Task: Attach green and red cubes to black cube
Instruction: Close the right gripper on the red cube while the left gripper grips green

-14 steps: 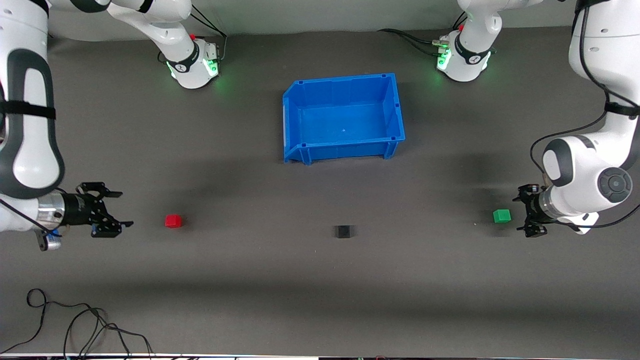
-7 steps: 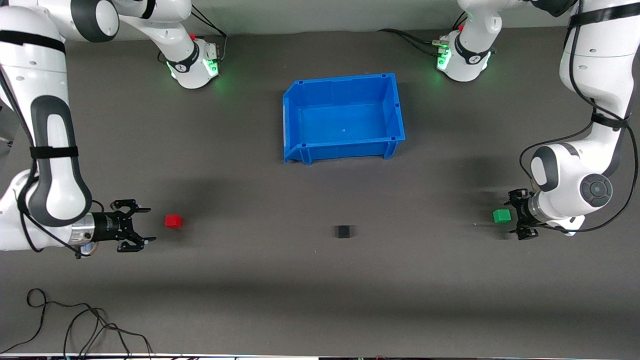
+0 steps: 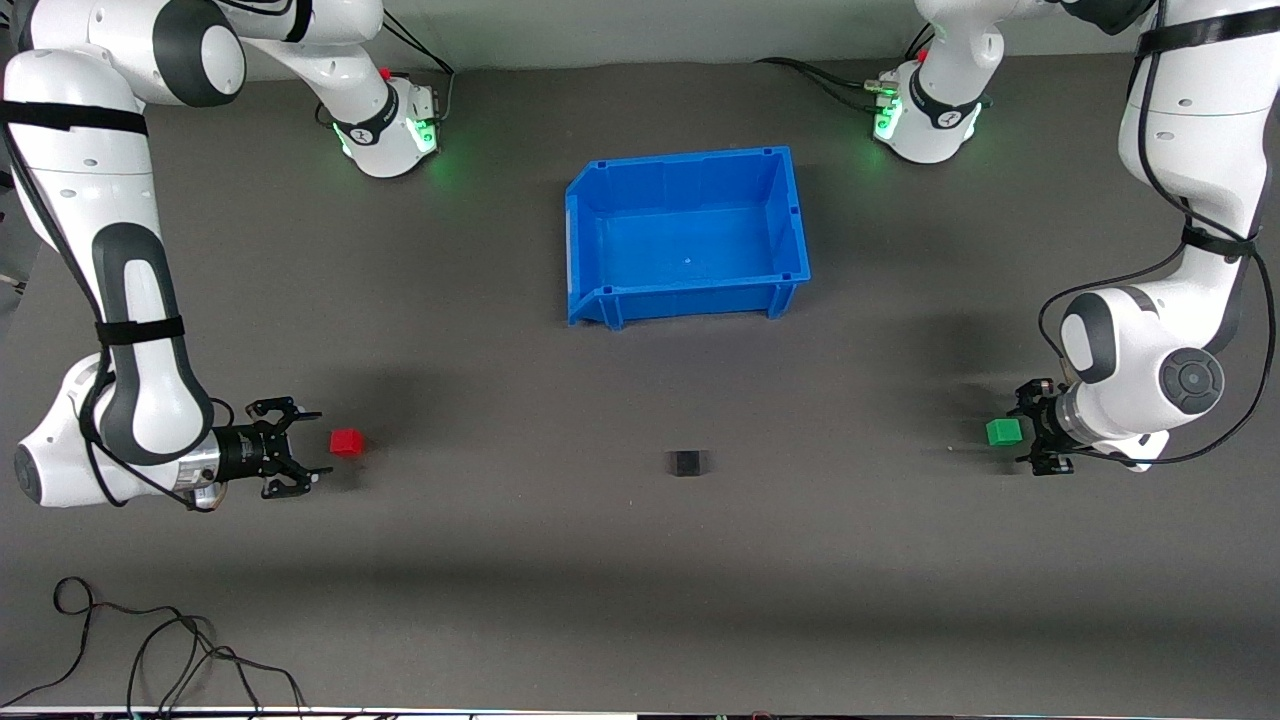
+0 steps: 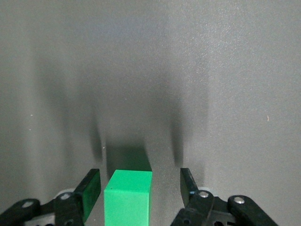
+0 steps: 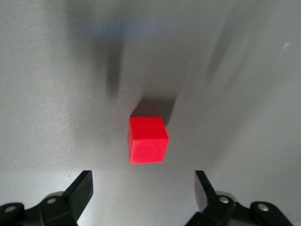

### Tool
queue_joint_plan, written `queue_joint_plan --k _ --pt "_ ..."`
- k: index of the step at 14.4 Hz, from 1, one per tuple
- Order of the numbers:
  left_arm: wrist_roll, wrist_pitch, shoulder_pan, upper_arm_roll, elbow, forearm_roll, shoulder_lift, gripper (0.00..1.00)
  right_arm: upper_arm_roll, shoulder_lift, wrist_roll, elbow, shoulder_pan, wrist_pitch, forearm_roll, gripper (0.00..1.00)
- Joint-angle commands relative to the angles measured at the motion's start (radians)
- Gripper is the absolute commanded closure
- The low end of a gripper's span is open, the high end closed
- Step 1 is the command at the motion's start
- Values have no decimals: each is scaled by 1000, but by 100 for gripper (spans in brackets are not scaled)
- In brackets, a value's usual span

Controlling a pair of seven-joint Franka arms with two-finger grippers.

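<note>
Front view shows the black cube (image 3: 686,462) alone mid-table, nearer the camera than the blue bin (image 3: 586,240), with the red cube (image 3: 346,442) well apart toward the right arm's end and the green cube (image 3: 1003,431) toward the left arm's end. Spread fingers of the right gripper (image 3: 296,450) hover above the table just short of red (not touching); the left gripper (image 4: 141,186), fingers also spread, straddles green.

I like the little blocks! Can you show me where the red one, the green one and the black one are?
red cube (image 3: 347,442), front view, top face.
green cube (image 4: 128,200), left wrist view, front face.
black cube (image 3: 686,462), front view, top face.
</note>
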Motion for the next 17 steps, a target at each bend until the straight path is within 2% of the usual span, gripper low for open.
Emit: queue_joint_plan --k 1,3,4,5,6,7,12,13,17 --pt "-17 14 -11 6 -13 6 -3 34 -1 9 -2 -11 0 23 14 5" --pt "-19 13 -14 6 -14 8 -1 44 -1 27 -24 -11 -3 40 12 5" --pt "-19 13 -17 4 -14 6 -1 54 -1 32 -28 -12 -3 48 12 4" --pt "-17 13 -17 6 -14 8 -1 73 -1 41 -33 -15 -2 57 12 5" --pt "-13 12 -16 4 -13 8 -3 96 -1 44 -33 -17 0 66 12 5" --pt "-8 10 -19 4 -13 8 -3 100 -1 50 -33 -18 0 71 14 5" --pt "-10 -11 -20 4 9 8 -13 100 0 54 -33 -35 1 91 21 6" --pt "-17 -13 -20 4 10 8 -18 100 0 54 -33 -35 1 89 21 13" --pt "-28 -16 -23 3 9 6 -23 100 0 54 -33 -34 3 91 24 57"
